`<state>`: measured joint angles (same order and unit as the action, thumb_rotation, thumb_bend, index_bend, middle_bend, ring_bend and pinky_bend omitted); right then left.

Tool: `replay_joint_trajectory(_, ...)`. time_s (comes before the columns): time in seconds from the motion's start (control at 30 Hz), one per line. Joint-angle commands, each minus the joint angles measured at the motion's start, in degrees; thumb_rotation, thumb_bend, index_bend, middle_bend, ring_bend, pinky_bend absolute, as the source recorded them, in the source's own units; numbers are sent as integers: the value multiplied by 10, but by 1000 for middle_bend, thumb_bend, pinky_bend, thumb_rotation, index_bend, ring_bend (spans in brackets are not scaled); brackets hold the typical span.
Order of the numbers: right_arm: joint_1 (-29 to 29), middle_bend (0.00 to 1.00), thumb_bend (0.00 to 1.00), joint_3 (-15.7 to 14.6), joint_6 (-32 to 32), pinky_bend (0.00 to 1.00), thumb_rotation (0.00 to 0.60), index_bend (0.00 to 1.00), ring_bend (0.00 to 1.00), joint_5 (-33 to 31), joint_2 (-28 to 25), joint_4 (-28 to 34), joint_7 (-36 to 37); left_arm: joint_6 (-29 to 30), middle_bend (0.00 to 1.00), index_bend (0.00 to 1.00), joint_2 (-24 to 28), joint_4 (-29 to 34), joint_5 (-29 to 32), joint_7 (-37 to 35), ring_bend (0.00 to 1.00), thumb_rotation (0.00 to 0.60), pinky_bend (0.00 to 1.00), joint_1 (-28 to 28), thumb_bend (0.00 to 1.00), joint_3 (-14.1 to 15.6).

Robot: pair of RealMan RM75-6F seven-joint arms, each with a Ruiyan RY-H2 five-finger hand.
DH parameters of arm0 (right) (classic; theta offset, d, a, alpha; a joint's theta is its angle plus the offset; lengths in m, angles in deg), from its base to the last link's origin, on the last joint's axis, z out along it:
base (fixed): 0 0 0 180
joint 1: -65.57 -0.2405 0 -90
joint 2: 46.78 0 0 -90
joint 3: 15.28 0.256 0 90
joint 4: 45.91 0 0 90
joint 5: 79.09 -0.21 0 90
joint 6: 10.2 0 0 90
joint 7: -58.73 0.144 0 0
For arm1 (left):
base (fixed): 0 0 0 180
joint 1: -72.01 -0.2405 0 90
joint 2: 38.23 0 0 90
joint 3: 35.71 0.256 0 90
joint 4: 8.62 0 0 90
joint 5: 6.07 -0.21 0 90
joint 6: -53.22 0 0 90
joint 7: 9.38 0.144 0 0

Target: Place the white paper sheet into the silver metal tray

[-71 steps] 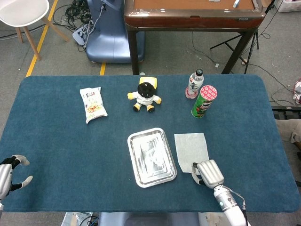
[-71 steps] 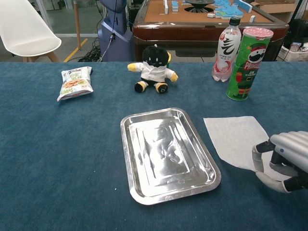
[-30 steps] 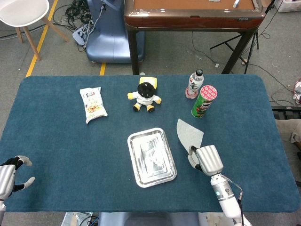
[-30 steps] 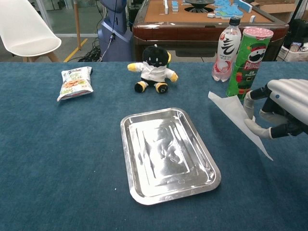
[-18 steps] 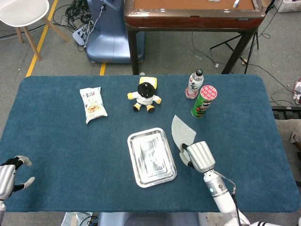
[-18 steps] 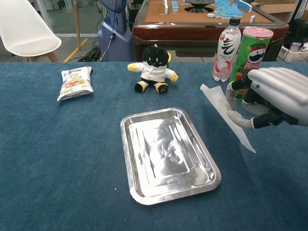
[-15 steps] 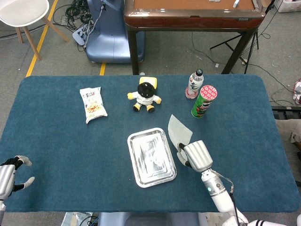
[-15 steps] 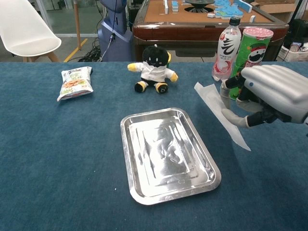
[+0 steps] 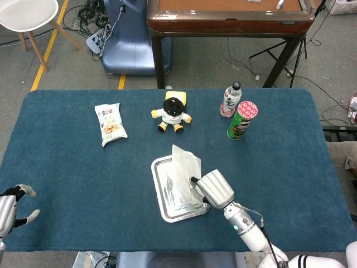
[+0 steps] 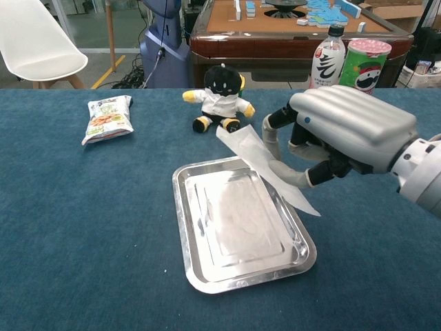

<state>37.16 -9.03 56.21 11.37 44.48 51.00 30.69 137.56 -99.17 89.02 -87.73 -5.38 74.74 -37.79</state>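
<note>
The white paper sheet point(image 9: 184, 160) point(image 10: 262, 160) hangs tilted in the air over the right side of the silver metal tray point(image 9: 163, 202) point(image 10: 241, 276), pinched by my right hand point(image 9: 213, 188) point(image 10: 341, 133). The hand hovers above the tray's right rim, and the sheet's reflection shows in the tray's floor. The tray lies flat at the middle of the blue table. My left hand point(image 9: 12, 206) hovers at the table's near left corner, fingers apart and holding nothing; the chest view does not show it.
A plush toy point(image 9: 173, 111) point(image 10: 219, 98) sits behind the tray. A snack bag point(image 9: 110, 123) point(image 10: 105, 117) lies at the back left. A drink bottle point(image 9: 231, 99) point(image 10: 327, 58) and a green chips can point(image 9: 242, 119) point(image 10: 363, 58) stand at the back right.
My right hand lifted the sheet off the table right of the tray and carried it leftwards; it now hangs over the tray. The left hand stayed put.
</note>
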Motion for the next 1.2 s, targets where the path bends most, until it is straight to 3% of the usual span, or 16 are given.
replay_joint_trajectory(0.03,-6,1000,594,-5,-6,1000,600,621,1000,7,-5,6,6,2,363,436,0,-1,-1,-2,345,600,490,-1,153,-1)
replay_joint_trajectory(0.73,-31,1000,593,-49,-40,1000,600,628,1000,41,-38,9,52,8,363,422,4,1,-3,-5,345,600,490,-4,154,-1)
replay_joint_trajectory(1.2,-37,1000,593,-41,-47,1000,600,628,1000,18,-51,-5,41,3,363,423,1,1,-2,0,345,600,491,-2,153,0)
